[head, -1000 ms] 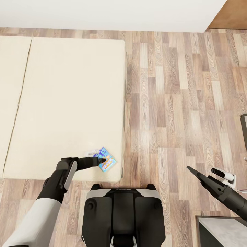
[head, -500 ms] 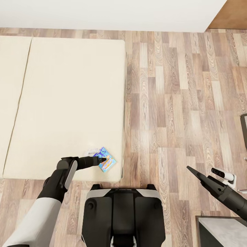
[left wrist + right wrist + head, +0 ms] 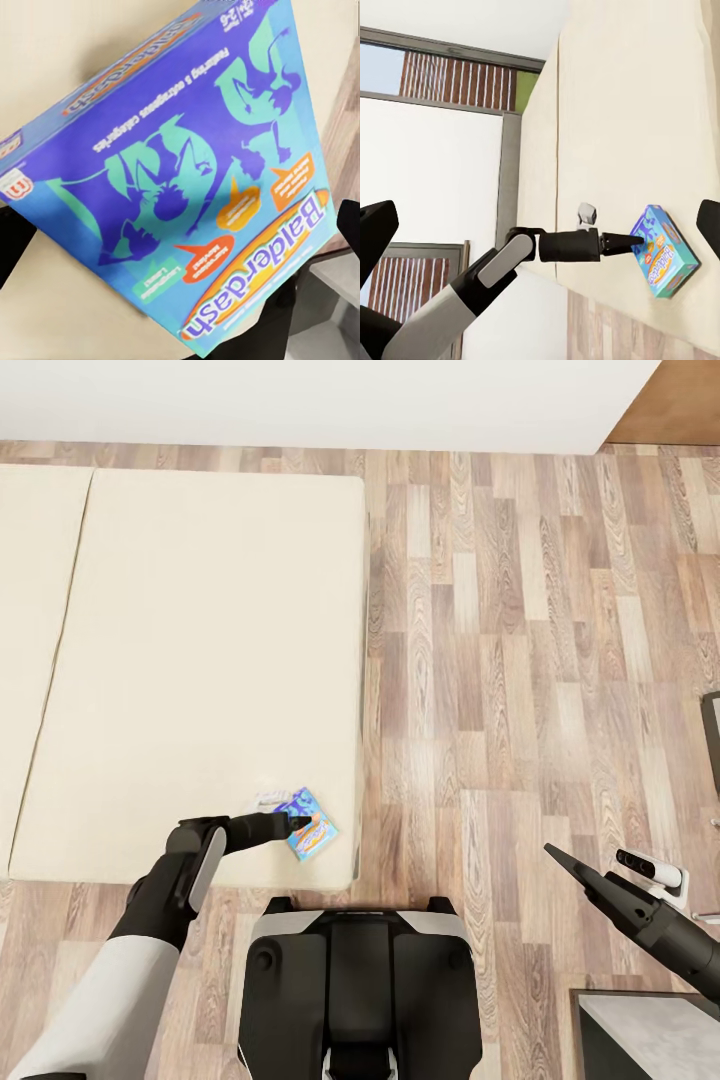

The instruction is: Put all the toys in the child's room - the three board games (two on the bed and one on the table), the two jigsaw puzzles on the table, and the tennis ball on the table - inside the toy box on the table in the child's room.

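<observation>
Blue board game (image 3: 309, 826) lies near the bed's (image 3: 200, 660) corner, long axis diagonal to the edge, lettered "Balderdash". Left gripper (image 3: 292, 824) reaches it, without pinching it. Right gripper (image 3: 540, 225) is spread apart.

The board game (image 3: 187, 172) is blue with purple and teal cartoon figures, orange speech bubbles and an orange-yellow title band; the bed (image 3: 200, 660) is plain beige, the floor (image 3: 520, 660) brown wood-grain planks, the left hand (image 3: 290, 824) black
</observation>
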`<state>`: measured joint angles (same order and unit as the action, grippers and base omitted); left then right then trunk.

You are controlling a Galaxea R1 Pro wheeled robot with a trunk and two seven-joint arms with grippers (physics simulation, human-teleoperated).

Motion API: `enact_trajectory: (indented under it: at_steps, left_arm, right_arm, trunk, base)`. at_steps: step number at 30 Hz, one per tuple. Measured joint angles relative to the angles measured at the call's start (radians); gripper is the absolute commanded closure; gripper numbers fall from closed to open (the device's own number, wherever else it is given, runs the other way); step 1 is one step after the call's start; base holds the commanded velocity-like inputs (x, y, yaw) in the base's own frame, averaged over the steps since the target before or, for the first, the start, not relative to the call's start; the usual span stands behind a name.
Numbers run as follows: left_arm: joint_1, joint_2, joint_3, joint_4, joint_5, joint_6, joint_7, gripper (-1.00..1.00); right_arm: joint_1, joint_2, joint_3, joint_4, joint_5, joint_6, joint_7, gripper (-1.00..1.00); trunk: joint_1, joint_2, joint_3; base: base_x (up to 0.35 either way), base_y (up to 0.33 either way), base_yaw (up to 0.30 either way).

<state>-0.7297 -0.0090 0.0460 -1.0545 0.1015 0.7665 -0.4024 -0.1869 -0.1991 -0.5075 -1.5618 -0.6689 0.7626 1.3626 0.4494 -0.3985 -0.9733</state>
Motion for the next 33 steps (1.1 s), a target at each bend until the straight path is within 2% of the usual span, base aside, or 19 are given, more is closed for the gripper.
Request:
enact_trajectory:
  at_steps: [12,33]
  left_arm:
    - [0.000,-0.024,-0.008,-0.009,0.003,0.001,-0.005,-1.00]
    - [0.000,-0.025,-0.011,-0.006,0.001,0.006,-0.011,-1.00]
  right_arm:
    - [0.000,0.000,0.000,0.000,0.000,0.000,0.001,-1.00]
    - [0.000,0.001,0.000,0.000,0.000,0.000,0.002,-1.00]
  trunk:
    - [0.000,0.000,0.000]
    - [0.000,0.000,0.000]
  base:
    - [0.000,0.000,0.000]
    - [0.000,0.000,0.000]
